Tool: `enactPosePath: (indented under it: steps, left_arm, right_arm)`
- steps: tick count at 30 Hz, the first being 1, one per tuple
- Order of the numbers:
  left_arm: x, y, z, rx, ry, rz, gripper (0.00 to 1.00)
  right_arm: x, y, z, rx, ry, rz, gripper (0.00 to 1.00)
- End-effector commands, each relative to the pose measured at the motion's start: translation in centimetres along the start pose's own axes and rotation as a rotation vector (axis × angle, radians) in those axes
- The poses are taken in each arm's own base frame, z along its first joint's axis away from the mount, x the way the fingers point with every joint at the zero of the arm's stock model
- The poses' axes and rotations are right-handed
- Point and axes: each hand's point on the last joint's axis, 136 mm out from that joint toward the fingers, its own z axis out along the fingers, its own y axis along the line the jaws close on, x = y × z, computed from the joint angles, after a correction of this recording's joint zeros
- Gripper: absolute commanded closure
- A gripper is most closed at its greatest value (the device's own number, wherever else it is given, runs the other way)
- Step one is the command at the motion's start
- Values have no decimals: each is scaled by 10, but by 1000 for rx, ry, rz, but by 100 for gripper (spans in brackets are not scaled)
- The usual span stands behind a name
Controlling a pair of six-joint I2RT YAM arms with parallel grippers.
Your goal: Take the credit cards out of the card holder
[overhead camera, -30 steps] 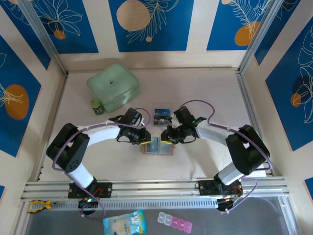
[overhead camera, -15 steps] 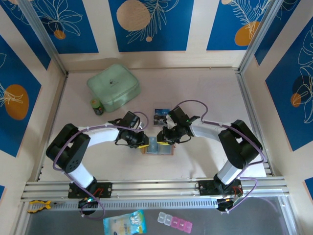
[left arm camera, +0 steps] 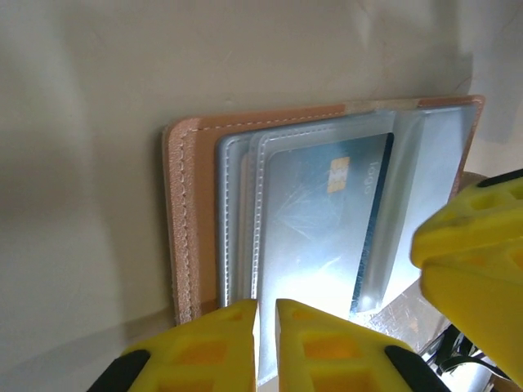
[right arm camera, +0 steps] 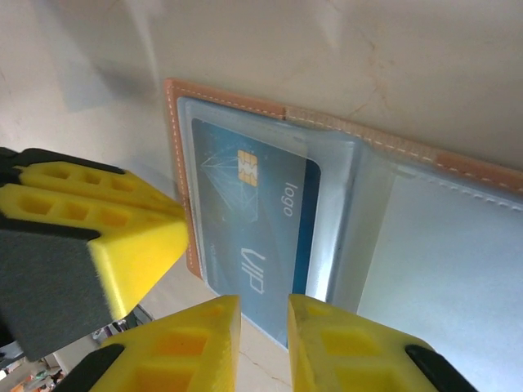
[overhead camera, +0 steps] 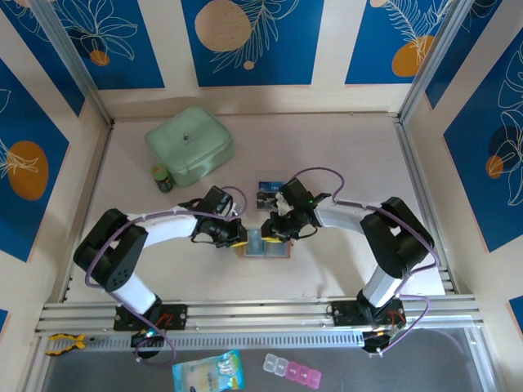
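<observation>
— While both arms crowd the open card holder (overhead camera: pixel 265 245) at mid-counter (overhead camera: pixel 351 155), which step is in hand?
— Drawing the credit card (right arm camera: pixel 253 220) from its clear pocket, by my reading. Two loose cards lie just beyond the holder on the far side, so two are already out.
— End effectors?
— Right end effector (right arm camera: pixel 263 347): fingers a narrow slit apart, one edge of the card reaching the gap. Clamped or not, cannot tell. Left end effector (left arm camera: pixel 265 347): fingers almost together at the holder's edge, glare in the gap. Whether it pinches the sleeve, cannot tell.
— Next move?
— Firm bite on the card edge, then a straight pull along the pocket with the leather pinned.
— In the way?
— The two sets of yellow fingers sit very close together. Mint-green case (overhead camera: pixel 189 145) and small jar (overhead camera: pixel 162 178) stand far left, well apart.
</observation>
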Motion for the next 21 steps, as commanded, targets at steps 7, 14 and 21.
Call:
enactPosePath:
  steps: [7,14,21]
  left_arm:
    - [-10,-3,-3,-22,-6,28,89]
    - [-5,4,2,-31,11,19,91]
    - [-1,10,7,-38,26,10,91]
  right_arm:
    - [2,7,8,-20,33,4,77]
    - [1,6,11,-16,36,1,77]
    - [-1,6,13,-14,40,-1,78]
